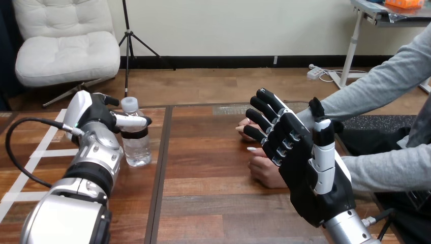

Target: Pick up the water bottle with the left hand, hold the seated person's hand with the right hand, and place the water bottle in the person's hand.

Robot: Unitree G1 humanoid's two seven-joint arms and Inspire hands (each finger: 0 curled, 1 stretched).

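Left hand point(94, 116) clasps the standing water bottle point(137, 148).

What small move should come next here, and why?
Probably lift the water bottle a little off the table. The left robot hand has its fingers curled round the bottle's upper part, yet the bottle stands on the wood. The right robot hand is open by the person's hands, gripping neither.

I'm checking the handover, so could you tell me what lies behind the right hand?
The person's hands on the table, partly showing past the open right hand; whether they touch it is hidden.
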